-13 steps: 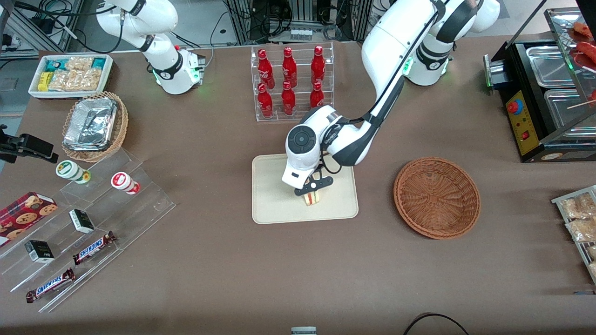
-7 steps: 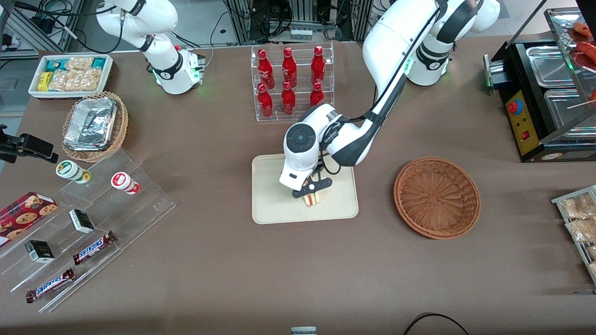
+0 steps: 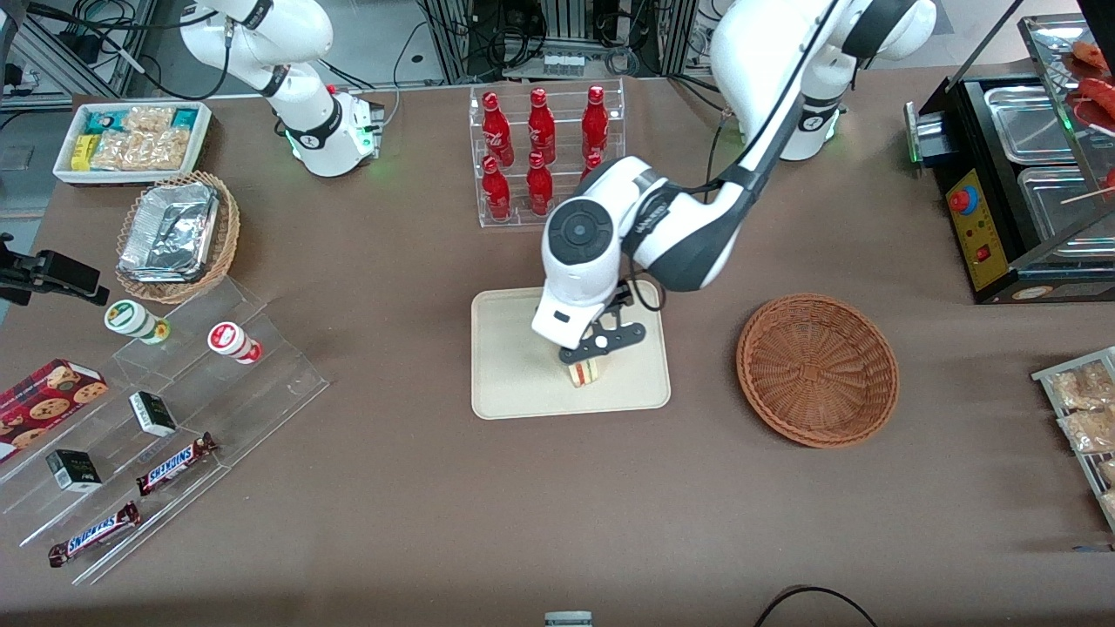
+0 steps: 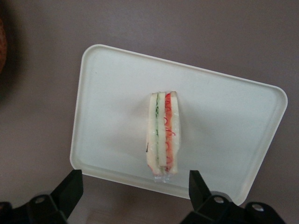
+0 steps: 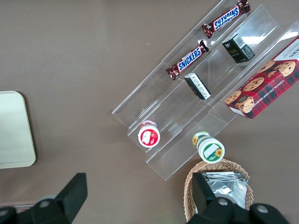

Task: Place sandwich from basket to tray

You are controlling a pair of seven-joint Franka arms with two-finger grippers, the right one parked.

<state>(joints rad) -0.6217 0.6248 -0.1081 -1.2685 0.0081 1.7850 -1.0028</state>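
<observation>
Your sandwich now stands on its edge on the tray, in the half nearer the front camera and toward the basket, which sits bare on the counter well apart toward the working arm's end. The end effector hangs directly above it with its fingers spread wide and nothing between them; in the wrist view the sandwich lies straight below the gap, its layered edge running across the line joining the two fingertips, so neither pad touches the bread. Compared with the earlier front pictures, where the black fingers were down around the wedge, the wrist has risen and drawn slightly toward the bottle rack, while the sandwich has kept its spot on the tray. I judge the placing done; what remains for you is to move the arm away, since the open fingers are already well above the upright wedge.
</observation>
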